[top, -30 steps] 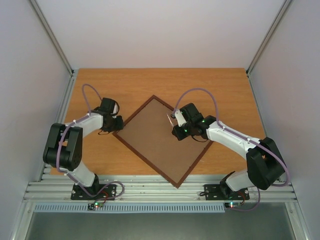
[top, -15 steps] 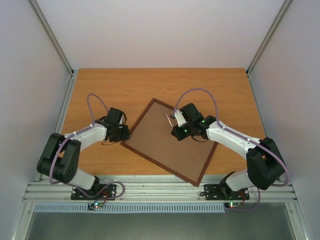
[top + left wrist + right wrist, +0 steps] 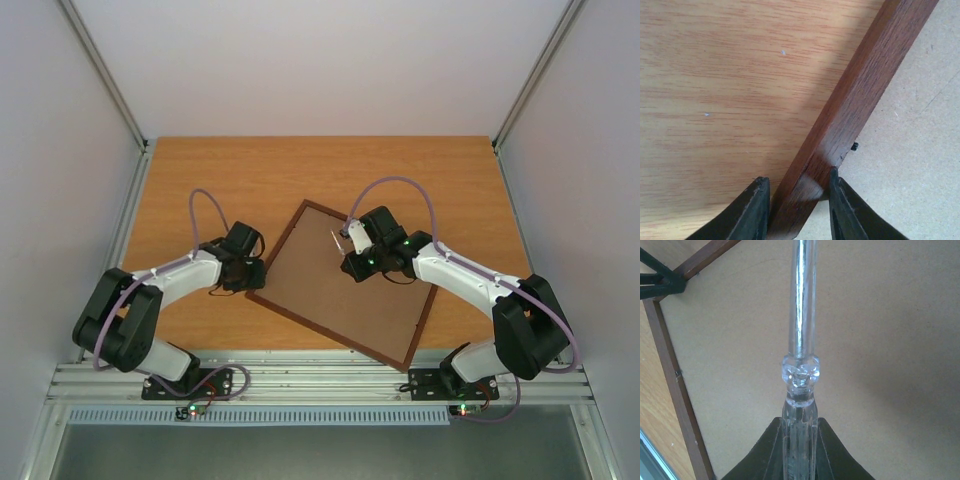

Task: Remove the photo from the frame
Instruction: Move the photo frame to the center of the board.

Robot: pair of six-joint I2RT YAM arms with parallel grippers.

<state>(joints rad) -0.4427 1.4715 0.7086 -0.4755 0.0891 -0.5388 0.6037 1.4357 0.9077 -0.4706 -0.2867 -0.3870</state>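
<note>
At the left, the left tool (image 3: 796,179) is clamped on the wooden rail of the frame (image 3: 855,105), one finger on each side of it. The frame lies back-up and askew on the desk (image 3: 300,170), with its brown hardboard back (image 3: 345,295) showing. At the right, the right tool (image 3: 799,422) pinches a clear-handled screwdriver (image 3: 802,315), whose metal shaft points out over the back.

i saw one frame (image 3: 330,295) on one table (image 3: 250,170). there were two arms, the left arm (image 3: 175,268) and the right arm (image 3: 465,278), and two grippers, the left gripper (image 3: 796,177) and the right gripper (image 3: 800,421), and one clear tool (image 3: 802,315).
</note>
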